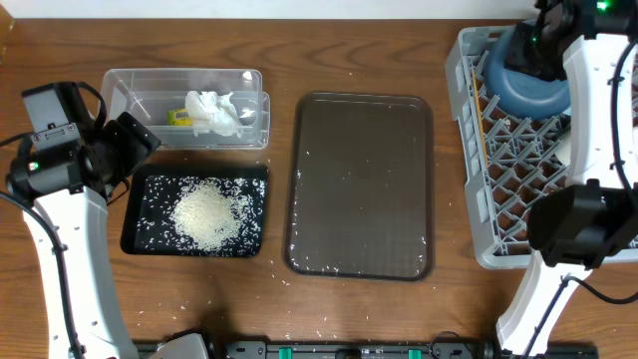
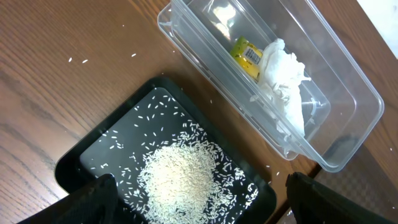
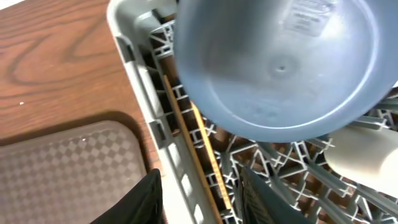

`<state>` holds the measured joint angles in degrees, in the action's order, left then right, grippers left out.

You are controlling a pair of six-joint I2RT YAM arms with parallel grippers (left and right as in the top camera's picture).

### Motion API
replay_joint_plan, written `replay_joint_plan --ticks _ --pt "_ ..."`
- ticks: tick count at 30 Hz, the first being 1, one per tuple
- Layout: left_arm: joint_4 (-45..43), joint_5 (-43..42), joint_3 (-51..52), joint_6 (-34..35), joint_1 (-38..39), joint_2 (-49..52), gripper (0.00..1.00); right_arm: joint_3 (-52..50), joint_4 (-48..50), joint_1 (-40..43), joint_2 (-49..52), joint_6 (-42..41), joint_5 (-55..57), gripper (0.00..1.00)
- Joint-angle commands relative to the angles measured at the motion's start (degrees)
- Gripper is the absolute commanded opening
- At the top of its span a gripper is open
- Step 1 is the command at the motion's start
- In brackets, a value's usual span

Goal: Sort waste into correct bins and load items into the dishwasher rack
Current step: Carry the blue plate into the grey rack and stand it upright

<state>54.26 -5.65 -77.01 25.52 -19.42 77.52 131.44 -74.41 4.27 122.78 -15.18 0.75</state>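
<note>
Chopsticks [image 3: 188,140] lie lengthwise along rack's [image 3: 134,68] wall (left side)

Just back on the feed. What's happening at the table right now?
Sorting looks nearly done. The napkin and snack wrapper lie in the clear box, and the rice is heaped in the black tray. The brown serving tray holds only stray grains. A blue dish, chopsticks and a white cup sit in the rack. The left gripper hovers open over the black tray. The right gripper is open above the rack's edge, holding nothing.
</note>
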Motion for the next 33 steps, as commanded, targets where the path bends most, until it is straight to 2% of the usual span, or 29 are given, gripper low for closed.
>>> replay_joint_plan --ticks 1,4,7,9,11,12,13,16,22,29,31,33 --pt "0.3 0.3 -0.4 0.3 -0.3 0.0 0.89 0.0 -0.5 -0.3 -0.9 -0.9 -2.4 0.39" --pt "0.3 0.3 -0.4 0.3 -0.3 0.0 0.89 0.0 -0.9 -0.5 -0.9 -0.9 -8.7 0.41" --pt "0.3 0.3 -0.4 0.3 -0.3 0.0 0.89 0.0 -1.6 -0.9 -0.9 -0.8 -17.9 0.52" --pt "0.3 0.3 -0.4 0.3 -0.3 0.0 0.89 0.0 -1.8 -1.3 -0.9 1.9 -20.7 0.52" --pt "0.3 0.3 -0.4 0.3 -0.3 0.0 0.89 0.0 -0.5 -1.6 -0.9 2.8 -17.4 0.51" --pt "0.3 0.3 -0.4 0.3 -0.3 0.0 0.89 0.0 0.5 -1.6 -0.9 2.8 -14.4 0.60" --pt "0.3 0.3 -0.4 0.3 -0.3 0.0 0.89 0.0 1.8 -1.6 -0.9 2.4 -10.8 0.63" --pt "0.3 0.3 -0.4 0.3 -0.3 0.0 0.89 0.0 4.4 -1.2 -0.9 -1.0 -1.7 0.66" --pt "0.3 0.3 -0.4 0.3 -0.3 0.0 0.89 0.0 9.6 1.7 -0.9 -3.7 12.0 0.63" --pt "0.3 0.3 -0.4 0.3 -0.3 0.0 0.89 0.0 13.3 9.6 -0.9 -8.4 12.5 0.53" --pt "0.3 0.3 -0.4 0.3 -0.3 0.0 0.89 0.0 14.6 12.3 -0.9 -9.1 12.3 0.45" --pt "0.3 0.3 -0.4 0.3 -0.3 0.0 0.89 0.0 15.8 15.0 -0.8 -9.3 11.8 0.32"
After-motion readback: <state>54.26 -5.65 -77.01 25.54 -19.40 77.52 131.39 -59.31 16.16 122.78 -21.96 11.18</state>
